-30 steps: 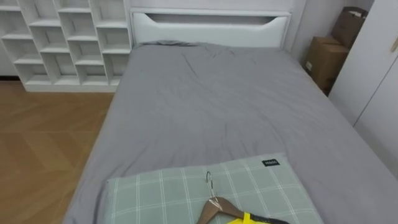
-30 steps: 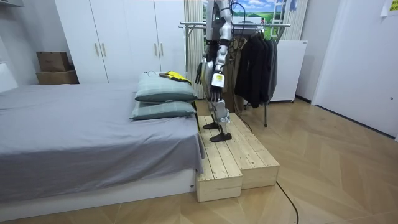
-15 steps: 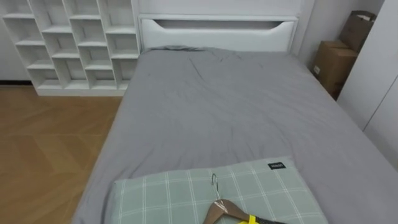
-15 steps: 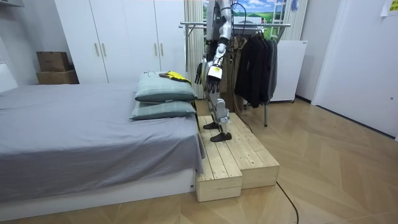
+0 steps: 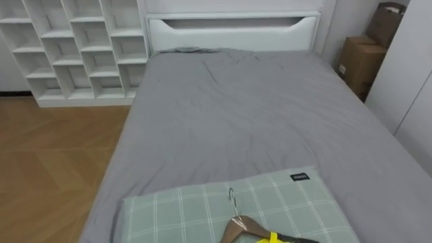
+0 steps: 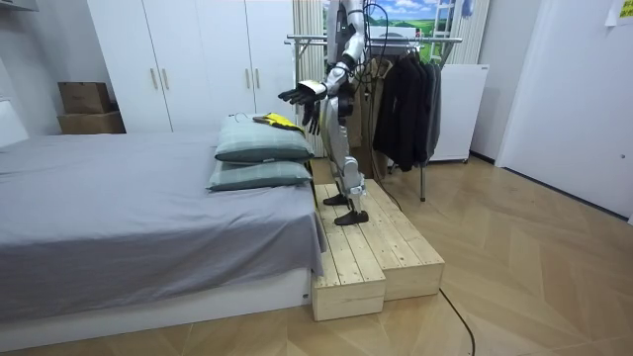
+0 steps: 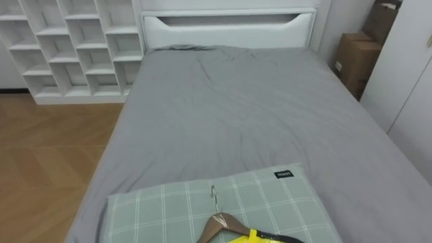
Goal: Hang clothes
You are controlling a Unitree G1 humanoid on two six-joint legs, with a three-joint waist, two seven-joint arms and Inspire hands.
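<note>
Looking down the bed (image 5: 236, 115): wooden hanger (image 5: 237, 226) with yellow garment (image 5: 273, 237) lies on plaid pillow (image 5: 189, 209), near edge. Room view: left hand (image 6: 300, 94) out above the pillow, fingers spread, empty. Right hand (image 6: 316, 116) low, open. Garment likely light and floppy, so grip the stiff hanger neck.

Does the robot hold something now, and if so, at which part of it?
Nothing visible. Its left hand is raised, open and empty; the wooden hanger with the yellow garment lies free on the checked pillow.
</note>
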